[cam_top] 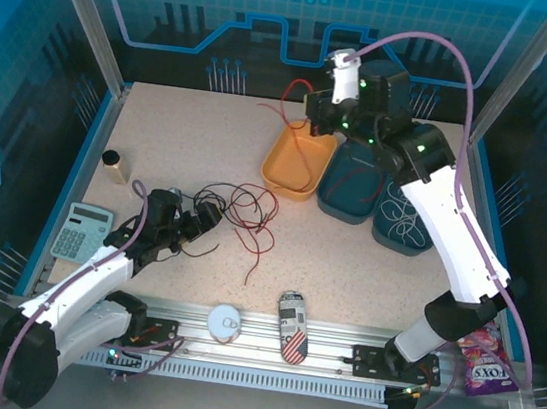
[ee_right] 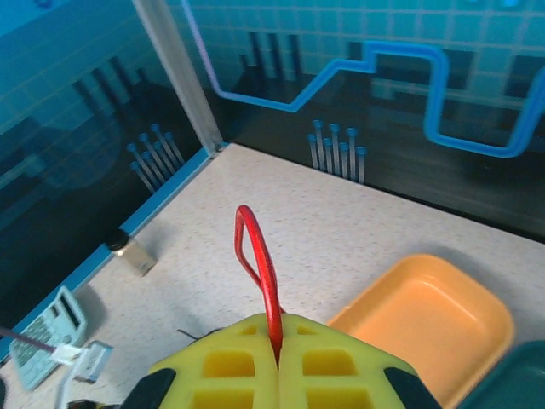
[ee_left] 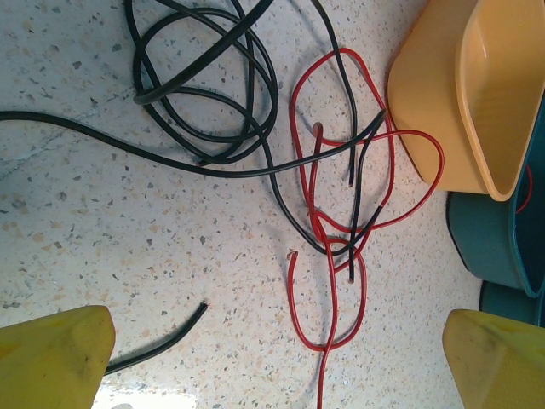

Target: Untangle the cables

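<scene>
Your right gripper (ee_right: 278,341), low in the frame, pinches a red cable (ee_right: 258,256) tight. Your left gripper (ee_left: 277,354) gapes wide over the tangled cables (ee_left: 274,98).

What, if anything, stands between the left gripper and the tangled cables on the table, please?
Nothing visible does. Only bare table lies between the open left gripper and the tangled red and black cables. A loose black cable end rests beside the gripper; the orange bin sits off to the side.

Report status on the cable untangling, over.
Left gripper open over tangled thin black and red cables on the table. Right gripper shut on a thin red cable loop. Orange plastic bin beside the tangle.
</scene>
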